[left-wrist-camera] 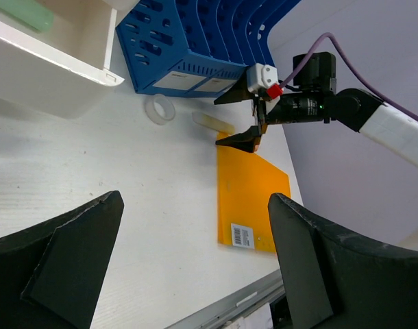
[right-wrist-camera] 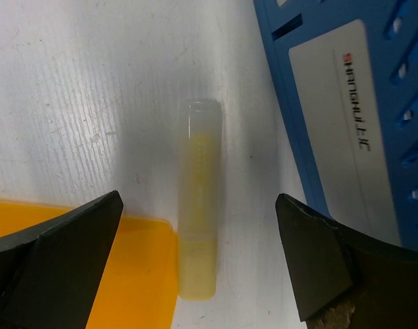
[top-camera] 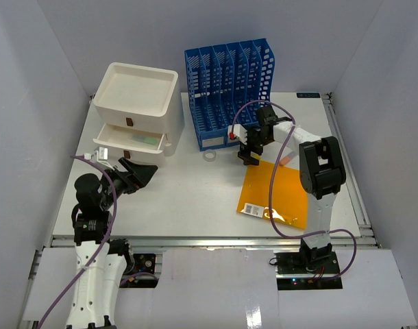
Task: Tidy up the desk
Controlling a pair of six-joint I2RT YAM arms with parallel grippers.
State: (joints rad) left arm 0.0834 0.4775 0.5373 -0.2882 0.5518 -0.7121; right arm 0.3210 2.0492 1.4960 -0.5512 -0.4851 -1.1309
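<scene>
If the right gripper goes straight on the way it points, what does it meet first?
Probably the yellowish tube on the desk, centred under the open right gripper; depth is unclear.

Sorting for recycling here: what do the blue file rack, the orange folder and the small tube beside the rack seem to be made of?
Blue file rack: rigid moulded plastic, slightly glossy, judging by its slotted dividers. Orange folder: probably thin, smooth plastic sheet; it lies flat and shows glare. Small tube: translucent, likely plastic, though glass is possible; yellowish contents show through.
</scene>
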